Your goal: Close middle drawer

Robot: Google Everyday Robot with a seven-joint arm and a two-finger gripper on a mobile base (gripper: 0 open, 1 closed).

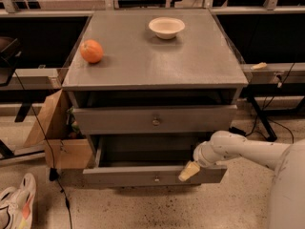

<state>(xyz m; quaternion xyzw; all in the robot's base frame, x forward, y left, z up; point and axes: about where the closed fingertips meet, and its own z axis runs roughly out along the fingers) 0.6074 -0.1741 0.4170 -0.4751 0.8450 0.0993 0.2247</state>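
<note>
The middle drawer (pixel 124 174) of the grey cabinet (pixel 152 56) stands pulled far out, its low front panel carrying a small round knob (pixel 156 179). Its dark inside looks empty. My gripper (pixel 189 171) rests at the top edge of that front panel, right of the knob, with the white arm (pixel 243 149) reaching in from the right. Above it, the taller-fronted top drawer (pixel 155 119) is slightly pulled out. Anything lower on the cabinet is hidden by the open drawer.
An orange (pixel 91 51) and a white bowl (pixel 166 27) sit on the cabinet top. A cardboard box (pixel 57 137) leans against the cabinet's left side. A shoe (pixel 16 202) lies on the floor at lower left, and cables (pixel 267 113) run at right.
</note>
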